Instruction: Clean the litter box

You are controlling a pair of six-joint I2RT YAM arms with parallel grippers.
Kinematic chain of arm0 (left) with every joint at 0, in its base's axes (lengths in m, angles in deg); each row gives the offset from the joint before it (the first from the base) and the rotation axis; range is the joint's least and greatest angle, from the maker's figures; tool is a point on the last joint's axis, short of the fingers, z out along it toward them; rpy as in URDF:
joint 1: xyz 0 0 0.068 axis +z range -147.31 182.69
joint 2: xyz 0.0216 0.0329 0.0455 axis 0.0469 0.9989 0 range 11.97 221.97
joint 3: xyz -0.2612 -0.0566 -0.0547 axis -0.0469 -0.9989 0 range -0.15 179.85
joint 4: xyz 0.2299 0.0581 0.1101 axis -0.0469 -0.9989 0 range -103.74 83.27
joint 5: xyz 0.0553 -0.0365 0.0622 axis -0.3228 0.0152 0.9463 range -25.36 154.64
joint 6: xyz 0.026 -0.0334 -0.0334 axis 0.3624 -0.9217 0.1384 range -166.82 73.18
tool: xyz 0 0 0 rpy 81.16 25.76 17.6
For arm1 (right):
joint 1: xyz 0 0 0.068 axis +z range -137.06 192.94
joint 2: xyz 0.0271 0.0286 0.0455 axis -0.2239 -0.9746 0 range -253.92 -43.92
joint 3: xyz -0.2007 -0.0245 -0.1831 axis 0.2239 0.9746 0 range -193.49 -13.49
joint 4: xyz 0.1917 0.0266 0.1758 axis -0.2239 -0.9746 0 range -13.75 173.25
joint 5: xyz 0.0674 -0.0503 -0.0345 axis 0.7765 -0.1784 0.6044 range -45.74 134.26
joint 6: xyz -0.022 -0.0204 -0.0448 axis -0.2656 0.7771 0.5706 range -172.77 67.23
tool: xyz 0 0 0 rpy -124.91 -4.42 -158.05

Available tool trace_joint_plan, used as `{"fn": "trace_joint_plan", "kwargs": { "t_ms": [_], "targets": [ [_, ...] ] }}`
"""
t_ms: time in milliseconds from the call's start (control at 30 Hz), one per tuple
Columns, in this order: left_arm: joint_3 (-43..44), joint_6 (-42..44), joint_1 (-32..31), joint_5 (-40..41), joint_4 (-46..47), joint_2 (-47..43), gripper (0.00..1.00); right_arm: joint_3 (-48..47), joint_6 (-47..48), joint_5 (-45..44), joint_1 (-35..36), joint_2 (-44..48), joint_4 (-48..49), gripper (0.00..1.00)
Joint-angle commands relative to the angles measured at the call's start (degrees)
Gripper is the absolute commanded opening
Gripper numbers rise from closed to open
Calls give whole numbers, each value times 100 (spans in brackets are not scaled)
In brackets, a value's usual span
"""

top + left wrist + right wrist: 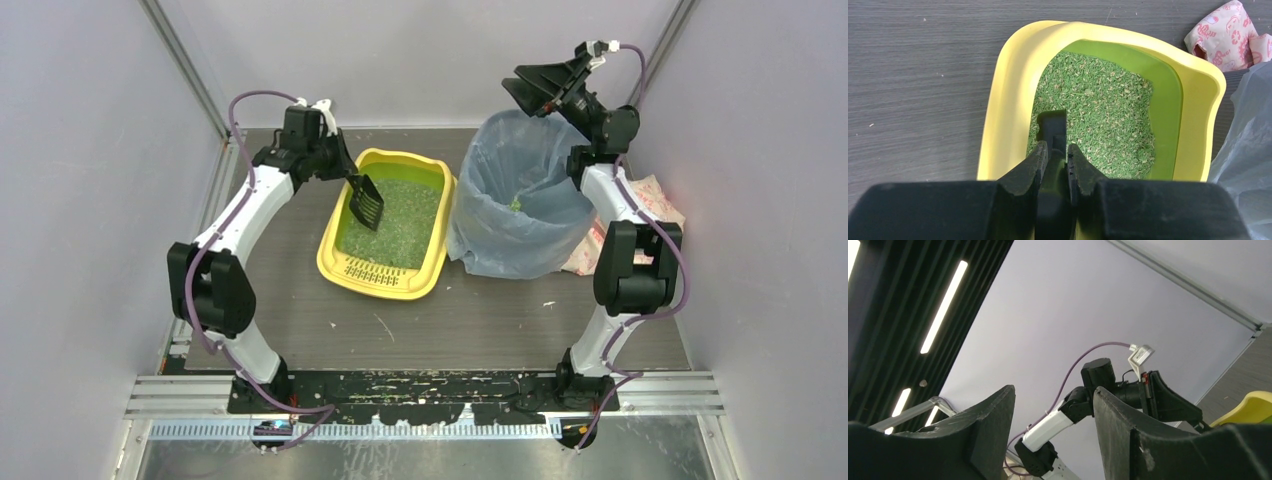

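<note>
The shallow yellow plastic litter box (pixel 380 287), a rounded rectangular tray with a slotted grate at its near end, sits on the dark grey wood-grain table (pixel 480 320) left of centre, its right rim close against the tall bin lined with a blue translucent bag (pixel 500 245). Green granular litter (pixel 395 225) covers the tray's floor. The left pincer (pixel 345 172) hangs over the far left part of the tray, clenched on the handle of a black slotted scoop (pixel 367 200). In the left wrist view its fingers (pixel 1030 167) press on either side of that handle (pixel 1053 125), and the blade slants down towards the litter (pixel 1098 110); whether it touches the granules cannot be told. The right pincer (pixel 530 85) is raised above the far rim of the bin, tilted up and turned towards the left arm. Its jaws stand apart with nothing between them, as the right wrist view (pixel 1053 400) shows. A few green bits (pixel 515 203) lie inside the bag. A white packet with a pink pattern (pixel 655 200) lies on the table behind the right arm, just beside the bin.
</note>
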Motion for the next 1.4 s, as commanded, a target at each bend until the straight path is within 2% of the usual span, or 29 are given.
{"fn": "trace_joint_plan", "kwargs": {
  "t_ms": [0, 167, 333, 567, 967, 1167, 1367],
  "targets": [
    [298, 16, -44, -86, 439, 117, 0, 250, 363, 279, 375, 215, -336, 64],
    [207, 177, -51, -32, 565, 191, 0, 243, 1175, 386, 636, 638, -1588, 65],
    [198, 299, -51, 23, 564, 191, 0, 125, 1203, 394, 698, 861, -1799, 65],
    [422, 229, -64, 64, 532, 212, 0, -326, 1721, 571, 755, 1135, -2703, 65],
    [-50, 1199, -314, 754, 13, -370, 0, -564, 1442, 352, 768, 1158, -2254, 65],
    [-159, 1775, -860, 1806, -181, -492, 0, -326, 1435, 237, 832, 1130, -2050, 65],
    [-150, 1870, -911, 1956, -159, -463, 0, -91, 1429, 127, 878, 1146, -1925, 65]
  ]
}}
